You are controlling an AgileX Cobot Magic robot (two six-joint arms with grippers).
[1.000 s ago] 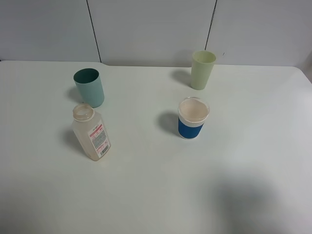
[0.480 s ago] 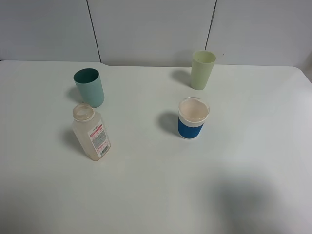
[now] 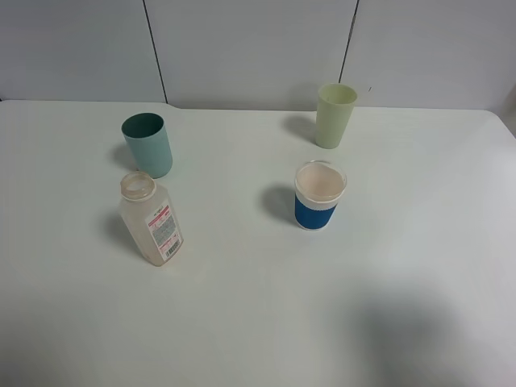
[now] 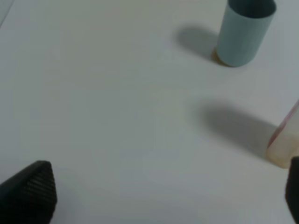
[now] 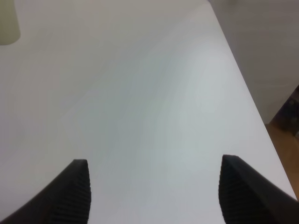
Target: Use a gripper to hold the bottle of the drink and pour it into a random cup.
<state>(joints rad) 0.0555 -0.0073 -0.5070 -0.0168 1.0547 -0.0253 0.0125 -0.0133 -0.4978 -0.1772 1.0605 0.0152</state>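
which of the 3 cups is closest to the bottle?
The teal cup, just behind the bottle. The white cup with blue band and pale green cup stand farther right.

Four containers on the table [image 3: 258, 322]

The bottle [image 3: 151, 219] stands front left, the cup [image 3: 147, 144] just behind it. The banded cup [image 3: 319, 195] stands right of centre, well apart from the bottle. The pale tumbler [image 3: 334, 115] stands behind the banded cup, near the table's back edge.
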